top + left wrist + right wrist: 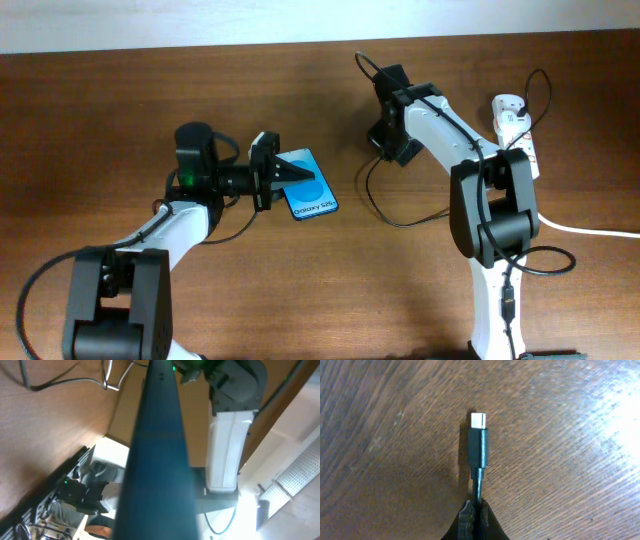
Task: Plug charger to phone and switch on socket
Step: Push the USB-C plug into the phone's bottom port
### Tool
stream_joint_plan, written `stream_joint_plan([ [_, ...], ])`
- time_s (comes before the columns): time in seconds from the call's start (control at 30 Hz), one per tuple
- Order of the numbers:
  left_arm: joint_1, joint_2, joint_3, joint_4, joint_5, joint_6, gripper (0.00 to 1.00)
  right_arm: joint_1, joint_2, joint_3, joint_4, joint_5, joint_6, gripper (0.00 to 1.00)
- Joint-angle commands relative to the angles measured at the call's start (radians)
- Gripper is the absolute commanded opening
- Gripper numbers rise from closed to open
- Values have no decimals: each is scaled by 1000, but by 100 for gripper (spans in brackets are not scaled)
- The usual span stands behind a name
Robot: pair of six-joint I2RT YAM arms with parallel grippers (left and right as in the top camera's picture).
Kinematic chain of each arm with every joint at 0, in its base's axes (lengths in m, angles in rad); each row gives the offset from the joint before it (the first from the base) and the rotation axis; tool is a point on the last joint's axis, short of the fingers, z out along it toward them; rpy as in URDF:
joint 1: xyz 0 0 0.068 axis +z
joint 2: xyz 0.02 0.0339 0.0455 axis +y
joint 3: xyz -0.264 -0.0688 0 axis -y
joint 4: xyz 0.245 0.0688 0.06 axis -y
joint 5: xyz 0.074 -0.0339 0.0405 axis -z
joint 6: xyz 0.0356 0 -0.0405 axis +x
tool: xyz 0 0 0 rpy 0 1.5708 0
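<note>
Left of the desk's middle, phone (308, 190): left jaws appear pinched on its edge, steadying it so its port can take a plug.
Right jaws: pressed together on the charger (479, 445) just behind its tip, which points free for aiming.
Socket (515, 130): near the right edge, untouched; switching looks a later step.
Desk (300, 300): dark wood grain, glare patch.
Room: blurred clutter beyond the desk's edge.

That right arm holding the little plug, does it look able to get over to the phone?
Probably yes. Only a loose black cable lies between the right gripper, shut on the charger just behind its tip, and the phone, which the left gripper holds close by.
</note>
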Motion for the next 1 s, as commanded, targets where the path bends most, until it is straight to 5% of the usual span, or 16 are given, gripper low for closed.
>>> stream_joint_plan([
  [0.0,10,-5,11,163,27,13,0,-8,-76,20,-114,-56,-258,4],
  [0.13,58,-5,11,312,56,13,0,-6,-461,19,-403,-458,-821,4],
  [0.2,58,-5,11,312,52,13,0,-6,-659,13,-575,-547,-993,4],
  [0.3,58,-5,11,312,53,51,0,69,-851,-112,-600,-758,-1123,4],
  [0.43,58,-5,11,312,54,50,0,195,-1020,-575,-103,-863,-859,4],
  [0.53,58,-5,11,319,53,51,0,274,-998,-645,104,-842,-726,4],
  [0.73,58,-5,11,364,53,50,0,362,-980,-647,119,-641,-453,4],
  [0.97,58,-5,11,363,43,23,0,377,-980,-647,119,-668,-449,4],
])
